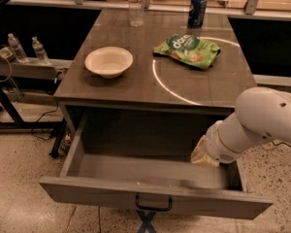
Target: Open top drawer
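The top drawer is a wide grey drawer under the tabletop. It stands pulled far out toward the camera, and its deep plain grey box shows empty inside. A small dark pull handle sits at the centre of its front. My gripper is at the end of the white arm, which comes in from the right. It hangs over the right part of the open drawer box, above the floor of the box and behind the front panel, apart from the handle. Only its pale tan end shows.
On the grey tabletop sit a cream bowl, a green chip bag, a dark can and a clear water bottle. A side shelf with small bottles stands at the left. Speckled floor lies in front.
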Controlling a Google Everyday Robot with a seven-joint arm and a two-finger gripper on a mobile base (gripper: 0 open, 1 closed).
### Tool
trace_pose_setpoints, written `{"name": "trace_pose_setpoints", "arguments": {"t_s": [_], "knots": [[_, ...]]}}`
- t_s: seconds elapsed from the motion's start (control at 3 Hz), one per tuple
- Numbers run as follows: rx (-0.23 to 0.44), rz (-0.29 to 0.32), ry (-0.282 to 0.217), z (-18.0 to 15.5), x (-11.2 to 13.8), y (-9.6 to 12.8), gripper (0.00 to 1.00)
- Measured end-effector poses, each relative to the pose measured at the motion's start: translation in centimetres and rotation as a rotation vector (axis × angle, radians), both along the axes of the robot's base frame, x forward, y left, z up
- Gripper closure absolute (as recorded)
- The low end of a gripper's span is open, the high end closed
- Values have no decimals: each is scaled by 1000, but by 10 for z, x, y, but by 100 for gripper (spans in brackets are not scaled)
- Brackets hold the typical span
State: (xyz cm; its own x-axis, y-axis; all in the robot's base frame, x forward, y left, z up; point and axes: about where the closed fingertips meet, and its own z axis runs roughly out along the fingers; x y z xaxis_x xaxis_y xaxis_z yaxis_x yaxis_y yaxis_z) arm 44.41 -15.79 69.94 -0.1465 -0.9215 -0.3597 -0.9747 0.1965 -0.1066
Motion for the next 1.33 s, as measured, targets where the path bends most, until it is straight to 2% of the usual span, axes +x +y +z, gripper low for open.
{"name": "trace_pose_setpoints", "arguments": {"t_s": [0.33, 0.67, 1.0, 1.33], "knots": [[6, -13, 6, -31, -4, -9, 100], [15, -20, 17, -44, -15, -15, 100], [10, -41, 42, -53, -31, -29, 100], [5, -63, 81, -57, -59, -42, 100]]}}
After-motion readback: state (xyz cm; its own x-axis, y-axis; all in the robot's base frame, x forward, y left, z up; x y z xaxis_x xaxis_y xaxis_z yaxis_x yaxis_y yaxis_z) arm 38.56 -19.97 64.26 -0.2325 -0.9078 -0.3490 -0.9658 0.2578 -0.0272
